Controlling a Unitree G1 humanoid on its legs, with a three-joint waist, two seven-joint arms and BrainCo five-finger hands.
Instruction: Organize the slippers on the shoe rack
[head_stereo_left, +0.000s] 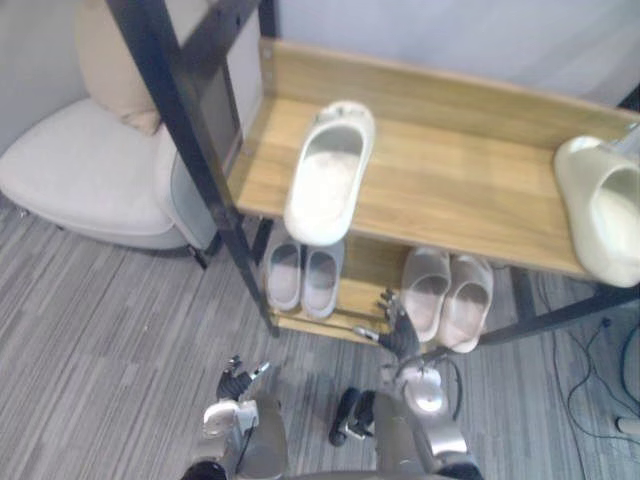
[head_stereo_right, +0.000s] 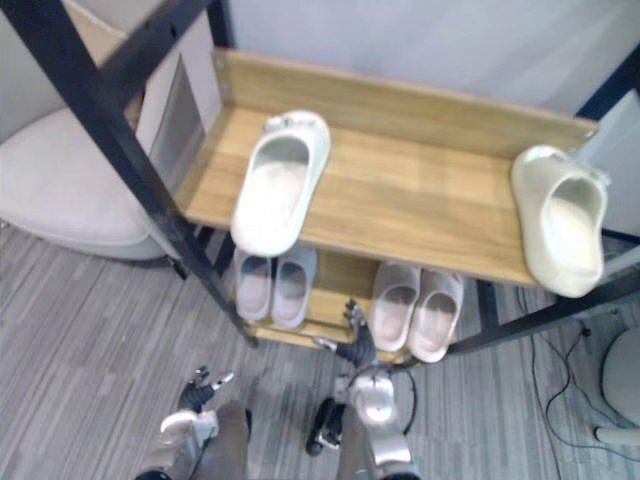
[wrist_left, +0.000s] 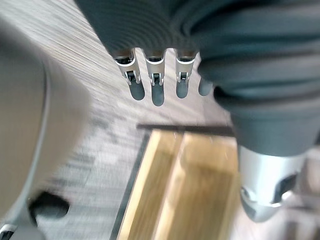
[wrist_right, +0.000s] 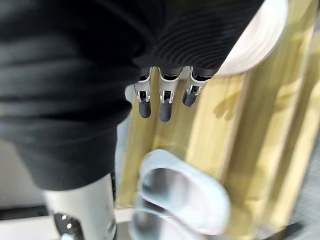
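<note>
While a cream chair (head_stereo_left: 80, 170) sits at the far left beside the shoe rack (head_stereo_left: 160, 60), the left hand (head_stereo_left: 235, 385) hangs low over the floor (head_stereo_left: 100, 320), fingers straight and loose, holding nothing. On the top shelf (head_stereo_left: 450, 190) one white slipper (head_stereo_left: 328, 175) lies left of centre, one end overhanging the front edge. Below it, on the lower shelf (head_stereo_left: 370, 262), a grey pair (head_stereo_left: 302, 275) stands side by side. The right hand (head_stereo_left: 400, 335) is at that shelf's front edge, fingers straight, empty. Right of it sits a pale pink pair (head_stereo_left: 447, 295), and a second white slipper (head_stereo_left: 605, 215) lies at the top shelf's far right end, well apart from the first
</note>
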